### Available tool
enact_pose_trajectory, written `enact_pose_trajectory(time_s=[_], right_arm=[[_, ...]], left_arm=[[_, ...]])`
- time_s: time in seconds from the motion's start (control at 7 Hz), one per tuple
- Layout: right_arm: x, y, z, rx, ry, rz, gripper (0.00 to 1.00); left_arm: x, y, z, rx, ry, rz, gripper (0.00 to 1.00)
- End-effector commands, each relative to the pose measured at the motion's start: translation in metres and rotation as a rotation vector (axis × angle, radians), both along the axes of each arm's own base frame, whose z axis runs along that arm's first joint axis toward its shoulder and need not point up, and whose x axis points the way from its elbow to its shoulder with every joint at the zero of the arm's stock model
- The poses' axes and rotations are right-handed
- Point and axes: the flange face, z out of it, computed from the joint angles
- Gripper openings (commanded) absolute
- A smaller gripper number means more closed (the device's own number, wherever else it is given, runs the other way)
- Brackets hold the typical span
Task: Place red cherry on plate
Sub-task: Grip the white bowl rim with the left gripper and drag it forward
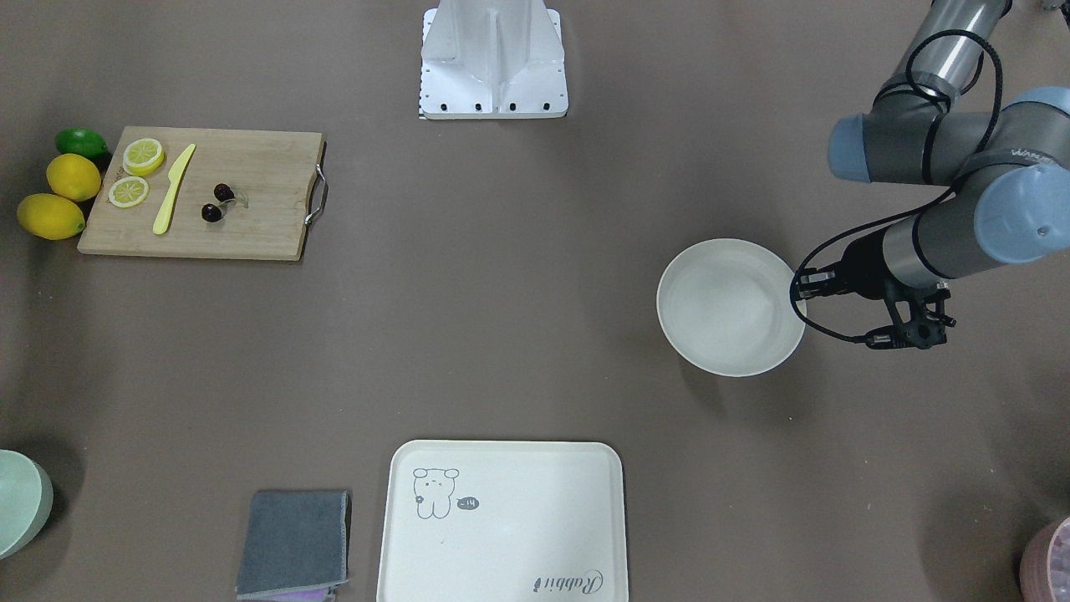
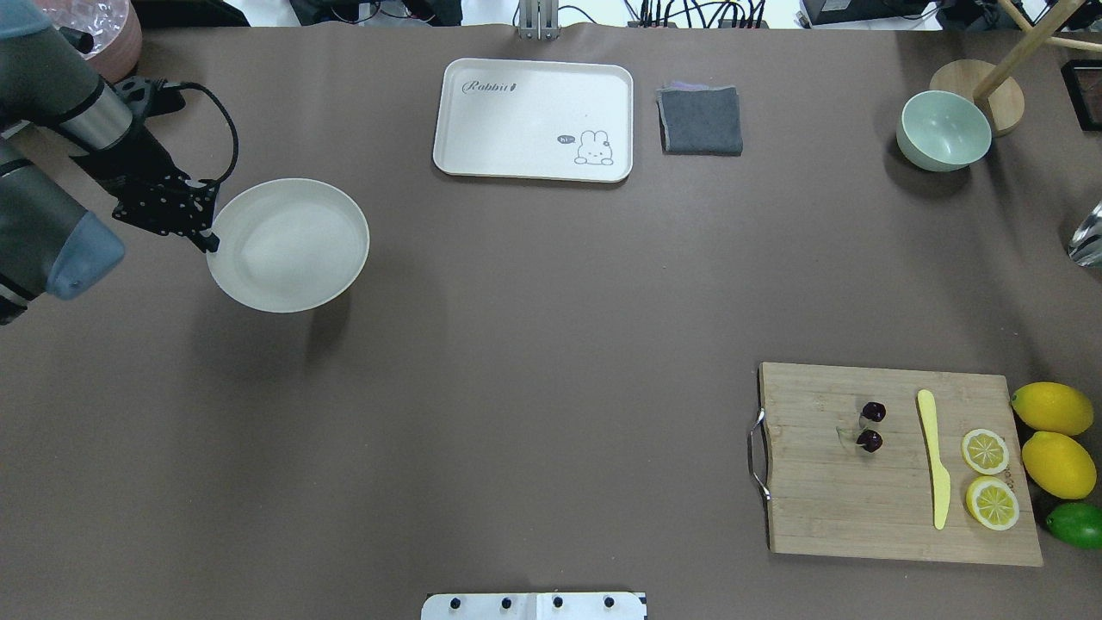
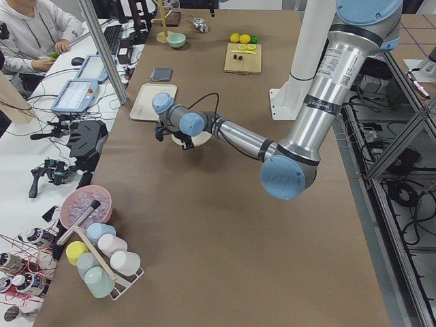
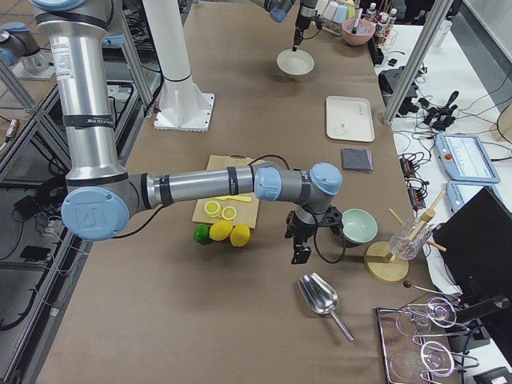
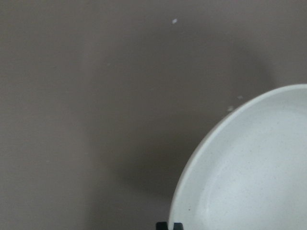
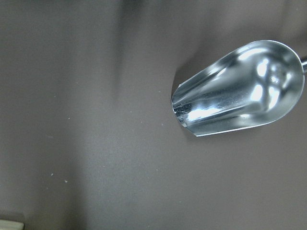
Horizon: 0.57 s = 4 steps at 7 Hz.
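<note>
The red cherry point(image 2: 871, 426), two dark glossy fruits on one pale stem, lies on the wooden cutting board point(image 2: 895, 508), also seen from the front point(image 1: 217, 202). Far across the table, the round cream plate point(image 2: 288, 245) hangs slightly above the surface and casts an offset shadow. My left gripper point(image 2: 209, 241) is shut on its rim, and the left wrist view shows the rim point(image 5: 249, 182) just above the fingertips. My right gripper point(image 4: 300, 256) hovers over bare table near a metal scoop; it is wide open.
A yellow knife point(image 2: 934, 456), two lemon slices point(image 2: 988, 478), whole lemons and a lime share the board's end. A rectangular bear tray point(image 2: 534, 120), grey cloth point(image 2: 700, 120) and green bowl point(image 2: 943, 129) line the far edge. The metal scoop point(image 6: 240, 88) lies below the right wrist.
</note>
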Motion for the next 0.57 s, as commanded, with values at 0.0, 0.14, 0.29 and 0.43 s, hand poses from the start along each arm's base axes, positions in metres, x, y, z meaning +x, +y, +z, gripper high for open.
enact_pose_trajectory(time_s=[0.0, 0.14, 0.29, 0.43], right_arm=[[0.000, 0.001, 0.004, -0.010, -0.001, 0.000, 1.00], [-0.001, 0.000, 0.004, -0.011, -0.001, 0.000, 1.00], [-0.001, 0.000, 0.004, -0.011, -0.003, 0.000, 1.00], [-0.001, 0.001, 0.005, -0.014, -0.002, 0.000, 1.00]], left_arm=[[0.064, 0.017, -0.074, -0.089, -0.013, -0.053, 0.00], [0.120, 0.052, -0.108, -0.091, -0.047, -0.062, 0.00], [0.167, 0.086, -0.137, -0.104, -0.067, -0.080, 0.00], [0.201, 0.111, -0.160, -0.131, -0.062, -0.106, 0.00]])
